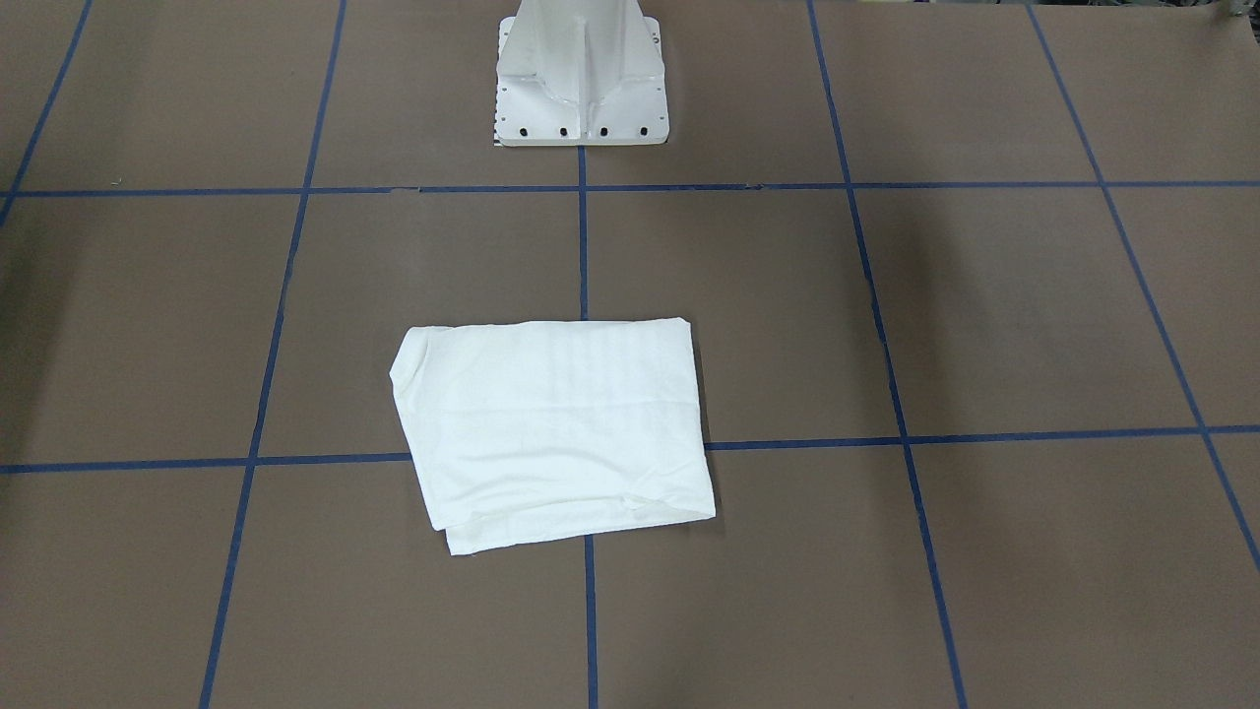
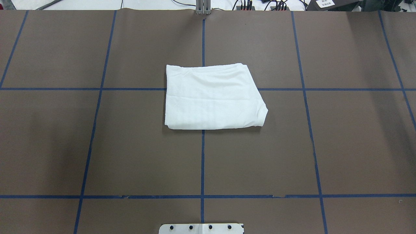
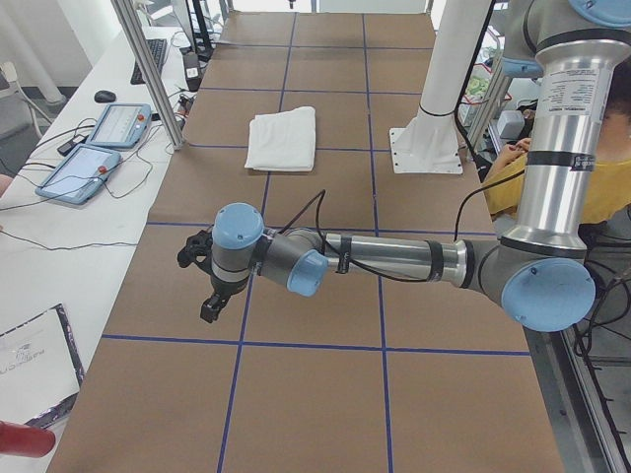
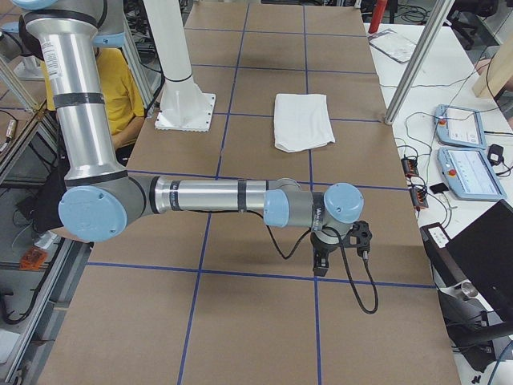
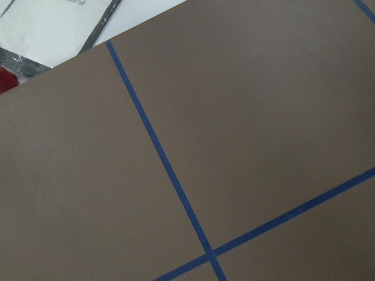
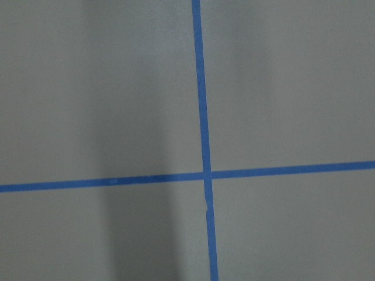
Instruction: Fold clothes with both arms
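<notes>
The clothes (image 1: 551, 428) (image 2: 211, 97) are one white shirt folded into a flat, roughly rectangular stack on the brown table, over a crossing of blue tape lines; also seen as the shirt (image 3: 283, 138) (image 4: 302, 120). Neither arm is near it. My left gripper (image 3: 209, 311) hangs over the table's left end, far from the shirt. My right gripper (image 4: 319, 269) hangs over the right end, equally far away. Both show only in the side views, so I cannot tell whether they are open or shut. The right wrist view shows only bare brown table and blue tape; the left also shows the white bench and a red object.
The white pedestal base (image 1: 581, 79) (image 3: 429, 148) stands behind the shirt. Aluminium posts (image 3: 148, 69) (image 4: 417, 56) rise at the table's far edge, with tablets (image 3: 99, 148) (image 4: 461, 152) and cables on the white bench beyond. A person in yellow (image 4: 120, 88) sits behind the robot.
</notes>
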You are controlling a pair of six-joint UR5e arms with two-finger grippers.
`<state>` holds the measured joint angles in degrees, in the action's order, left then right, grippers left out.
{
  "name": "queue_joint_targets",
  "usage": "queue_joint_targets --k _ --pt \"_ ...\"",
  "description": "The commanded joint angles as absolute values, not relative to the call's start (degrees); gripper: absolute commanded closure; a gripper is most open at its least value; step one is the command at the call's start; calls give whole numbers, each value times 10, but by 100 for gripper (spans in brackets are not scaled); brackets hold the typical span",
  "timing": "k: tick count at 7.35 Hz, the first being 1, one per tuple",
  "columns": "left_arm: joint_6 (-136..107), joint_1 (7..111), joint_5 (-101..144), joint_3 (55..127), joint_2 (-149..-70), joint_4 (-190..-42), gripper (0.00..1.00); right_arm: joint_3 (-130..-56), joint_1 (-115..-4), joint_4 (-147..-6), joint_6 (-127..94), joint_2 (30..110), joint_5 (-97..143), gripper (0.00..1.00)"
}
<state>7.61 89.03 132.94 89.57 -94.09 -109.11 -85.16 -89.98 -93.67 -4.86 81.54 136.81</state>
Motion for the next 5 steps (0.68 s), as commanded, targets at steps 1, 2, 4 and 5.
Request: queue_joint_targets --k 1,2,4,5 --pt "76 892 1332 912 -912 -1077 1 -917 -899 -964 -47 854 1368 0" --pt "79 892 1332 913 -908 -1078 1 -918 -899 -959 -48 858 1368 0" --pt "82 892 1332 916 -904 -1079 1 -922 -897 -958 -48 858 1368 0" --pt "82 892 1332 929 -898 -1079 1 -921 -896 -958 -52 857 1368 0"
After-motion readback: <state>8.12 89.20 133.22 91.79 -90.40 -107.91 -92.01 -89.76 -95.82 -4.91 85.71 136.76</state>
